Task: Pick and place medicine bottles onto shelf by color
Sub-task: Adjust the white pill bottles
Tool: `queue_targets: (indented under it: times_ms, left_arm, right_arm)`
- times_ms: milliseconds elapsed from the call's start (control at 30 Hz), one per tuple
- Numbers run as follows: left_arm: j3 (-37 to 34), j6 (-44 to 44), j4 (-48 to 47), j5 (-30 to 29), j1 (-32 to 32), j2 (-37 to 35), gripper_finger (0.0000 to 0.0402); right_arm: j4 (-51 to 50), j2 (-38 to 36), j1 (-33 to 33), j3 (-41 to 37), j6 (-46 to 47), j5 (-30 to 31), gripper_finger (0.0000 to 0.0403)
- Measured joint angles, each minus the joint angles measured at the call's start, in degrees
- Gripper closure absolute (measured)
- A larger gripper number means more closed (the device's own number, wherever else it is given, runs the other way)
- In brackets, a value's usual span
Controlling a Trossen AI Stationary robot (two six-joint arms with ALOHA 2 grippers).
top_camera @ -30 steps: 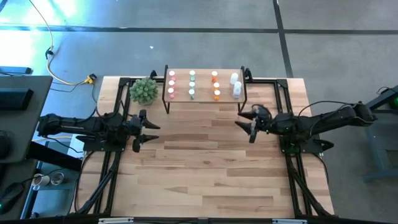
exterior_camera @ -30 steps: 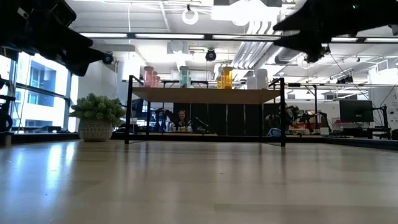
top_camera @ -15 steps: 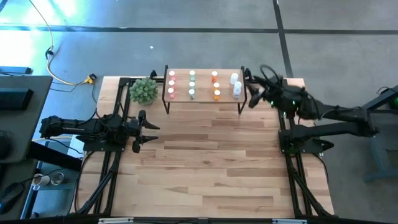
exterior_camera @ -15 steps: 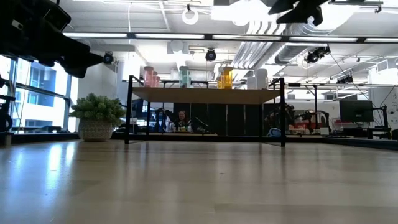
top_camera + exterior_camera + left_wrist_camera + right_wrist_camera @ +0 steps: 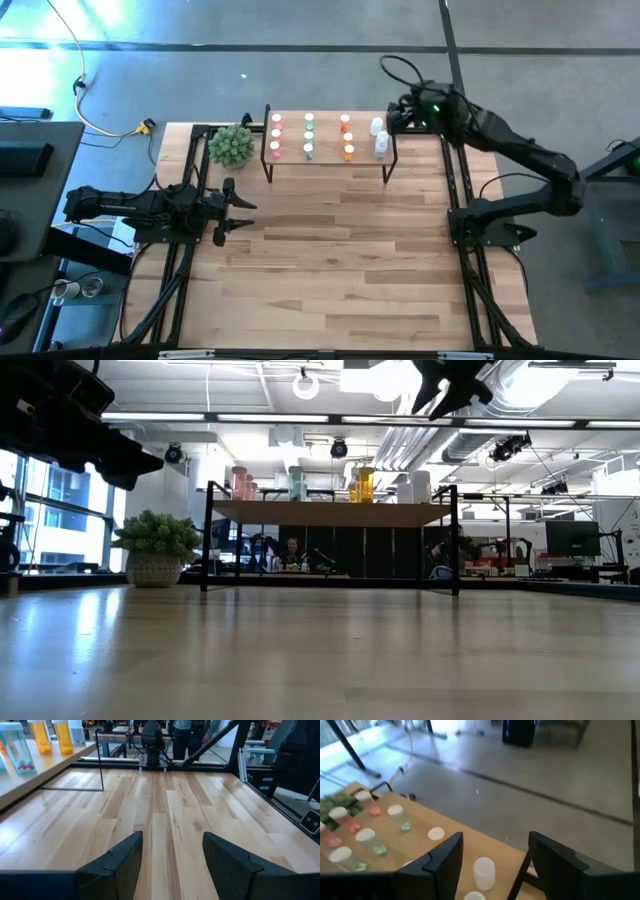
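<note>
The shelf [image 5: 327, 140] stands at the table's far edge, its light wooden top on thin black legs. On it stand bottles with white caps in rows: pink [image 5: 276, 135], green [image 5: 309, 135], orange [image 5: 346, 138] and white [image 5: 379, 135]. My right gripper [image 5: 392, 120] hangs open and empty above the shelf's right end, over the white bottles [image 5: 483, 872]; it shows high up in the low view [image 5: 445, 390]. My left gripper [image 5: 240, 212] is open and empty above the table's left side, its fingers apart in the left wrist view [image 5: 172, 860].
A small potted plant [image 5: 231, 145] stands just left of the shelf, seen also in the low view [image 5: 155, 545]. The slatted wooden tabletop [image 5: 330, 260] lies bare in front of the shelf. People and benches show in the room beyond.
My right gripper has risen from over the table's right middle and swung toward the far edge, ending above the shelf's right end, tipped to look down on the bottles. The bottles have kept their places.
</note>
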Motion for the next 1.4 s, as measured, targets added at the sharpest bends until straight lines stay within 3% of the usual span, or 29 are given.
queue_targets:
  times_ms: [600, 867, 1100, 1400]
  left_arm:
    - [0.0, -0.5, -0.5, 0.0, 0.0, 0.0, 0.0206]
    - [0.0, -0.7, -0.5, 0.0, 0.0, 0.0, 0.0206]
    - [0.0, -0.7, -0.5, 0.0, 0.0, 0.0, 0.0206]
    - [0.0, -0.6, -0.5, 0.0, 0.0, 0.0, 0.0206]
  right_arm:
    - [-20.4, 21.5, -6.7, 20.1, 5.4, -12.8, 0.0187]
    - [-22.5, 26.9, -6.7, 22.2, 7.0, -22.6, 0.0187]
    - [-22.5, 28.2, -6.7, 22.2, 9.0, -27.7, 0.0187]
    - [-22.6, 28.4, -6.7, 22.2, 11.0, -28.8, 0.0187]
